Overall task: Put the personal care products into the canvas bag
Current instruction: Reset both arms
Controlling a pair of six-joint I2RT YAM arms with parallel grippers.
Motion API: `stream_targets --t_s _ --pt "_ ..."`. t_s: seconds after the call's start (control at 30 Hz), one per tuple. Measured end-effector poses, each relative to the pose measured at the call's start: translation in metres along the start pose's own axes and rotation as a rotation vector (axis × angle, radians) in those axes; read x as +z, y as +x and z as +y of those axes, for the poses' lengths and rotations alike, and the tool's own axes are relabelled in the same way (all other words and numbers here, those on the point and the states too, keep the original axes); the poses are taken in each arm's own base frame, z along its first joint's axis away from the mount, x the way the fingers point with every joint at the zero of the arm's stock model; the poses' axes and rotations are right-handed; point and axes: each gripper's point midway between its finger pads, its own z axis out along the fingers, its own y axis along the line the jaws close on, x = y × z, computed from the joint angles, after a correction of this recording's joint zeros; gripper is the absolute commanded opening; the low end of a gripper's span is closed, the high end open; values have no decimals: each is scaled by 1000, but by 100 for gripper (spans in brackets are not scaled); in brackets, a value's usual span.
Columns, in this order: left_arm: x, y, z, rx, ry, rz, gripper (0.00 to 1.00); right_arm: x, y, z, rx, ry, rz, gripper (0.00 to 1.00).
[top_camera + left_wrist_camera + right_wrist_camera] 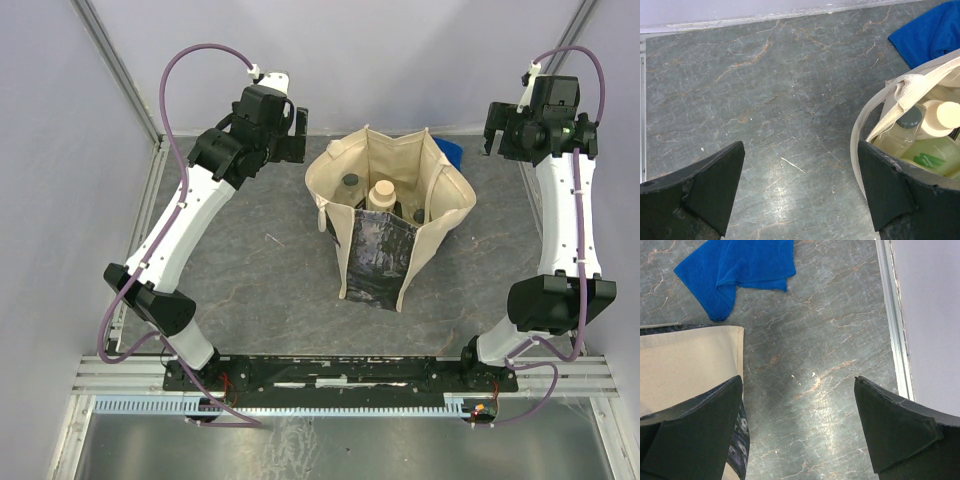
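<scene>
The beige canvas bag stands open mid-table, its dark printed panel facing the arms. Inside it I see a beige jar and black-capped bottles. The left wrist view shows the bag's rim with a dark-capped clear bottle, a pale-capped jar and a yellow-green bottle inside. My left gripper is open and empty, raised left of the bag. My right gripper is open and empty, raised right of the bag; its view shows the bag's side.
A blue cloth lies on the grey marbled table behind the bag, also seen in the top view and the left wrist view. Metal rails edge the table, with pale walls beyond.
</scene>
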Motion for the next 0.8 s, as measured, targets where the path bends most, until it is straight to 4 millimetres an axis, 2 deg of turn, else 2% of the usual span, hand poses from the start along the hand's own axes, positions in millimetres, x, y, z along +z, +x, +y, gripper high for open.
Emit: stream_targets --t_s 0.8 --pt "0 0 1 13 0 0 100 2 1 1 0 -8 4 100"
